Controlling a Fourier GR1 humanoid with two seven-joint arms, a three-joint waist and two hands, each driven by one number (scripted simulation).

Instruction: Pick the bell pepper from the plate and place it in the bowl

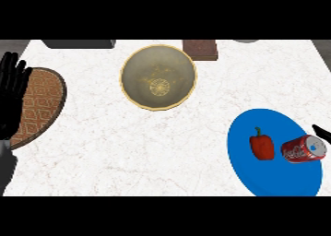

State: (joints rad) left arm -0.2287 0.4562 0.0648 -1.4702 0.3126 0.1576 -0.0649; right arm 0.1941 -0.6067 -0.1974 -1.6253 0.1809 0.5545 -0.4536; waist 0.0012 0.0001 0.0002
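1. Your right hand [326, 136] shows only as a black sliver at the right edge of the view, by the right rim of the blue plate [276, 177]. You cannot tell from this whether it is open or closed.
2. The bell pepper [262, 146] is on that blue plate, near the middle. It is red, with its green stem pointing to the far side, and nothing is holding it.
3. Just to the right of the pepper a red soda can [304, 149] lies on its side on the same plate, its silver top turned to the right. The sliver of your right hand is just beside the can on its far-right side.
4. The bowl [137, 69], gold-rimmed, sits far and to the left of the plate, well apart from it. There is bare marble counter [161, 152] between the two.
5. Your left hand [8, 92] rests at the left edge with its fingers straight, slightly apart and pointing to the far side. It overlaps a brown patterned plate [42, 101].
6. Along the far edge you have a dark grey block [79, 44] on the left and a brown box [200, 48] just right of the bowl.
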